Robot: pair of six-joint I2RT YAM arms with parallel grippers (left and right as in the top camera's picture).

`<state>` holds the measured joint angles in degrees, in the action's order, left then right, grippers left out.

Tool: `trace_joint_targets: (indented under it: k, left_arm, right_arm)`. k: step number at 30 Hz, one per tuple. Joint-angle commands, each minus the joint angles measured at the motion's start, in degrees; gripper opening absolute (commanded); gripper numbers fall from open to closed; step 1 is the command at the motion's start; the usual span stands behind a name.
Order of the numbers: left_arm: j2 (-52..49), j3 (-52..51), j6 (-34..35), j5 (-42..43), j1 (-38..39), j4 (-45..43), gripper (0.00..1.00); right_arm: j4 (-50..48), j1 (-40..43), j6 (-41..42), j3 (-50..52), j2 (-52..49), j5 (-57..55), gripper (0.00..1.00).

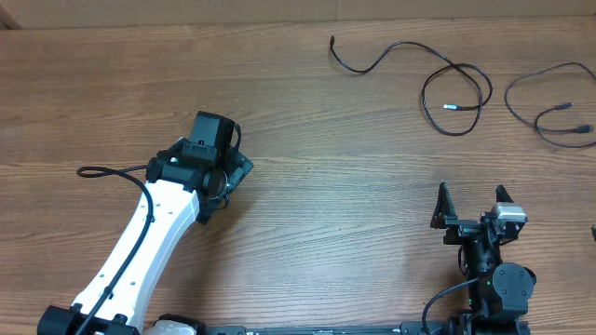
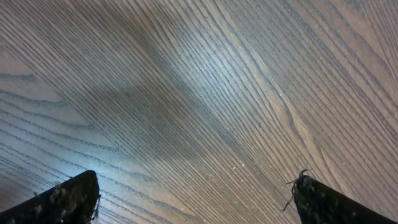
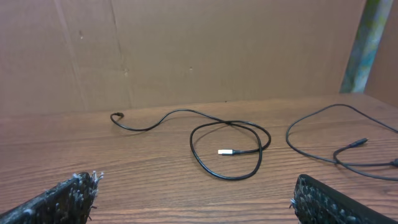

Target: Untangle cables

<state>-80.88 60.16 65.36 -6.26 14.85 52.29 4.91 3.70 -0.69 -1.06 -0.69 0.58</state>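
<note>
Left pincer [image 2: 196, 185], right pincer [image 3: 196, 185]: jaws wide apart, both empty. Ahead of right pincer on grained wood table [image 3: 124, 168]: thin black looped cord [image 3: 227, 152]; curved cord [image 3: 349, 147] right of it, apart.

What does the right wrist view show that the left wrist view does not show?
Only the right wrist view: a thin black cable with its silver plug inside its loop, a second thin black cable lying apart on its right, and a brown cardboard wall behind. Only the left wrist view: a soft shadow on bare wood. Both: the brown wooden table and an open, empty gripper, the right gripper in one, the left gripper in the other.
</note>
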Motion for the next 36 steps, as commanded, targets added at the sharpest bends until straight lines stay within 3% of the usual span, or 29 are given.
trace_joint_targets:
  k: [1,36]
  left_arm:
    - [1.1,0.7,-1.1,-0.3,-0.2,0.0,1.00]
    - [2.3,0.7,-1.1,-0.1,-0.3,0.0,0.99]
  right_arm:
    - [-0.1,0.1,-1.3,0.6,0.5,-0.5,1.00]
    - [-0.1,0.3,-1.3,0.6,0.5,-0.5,1.00]
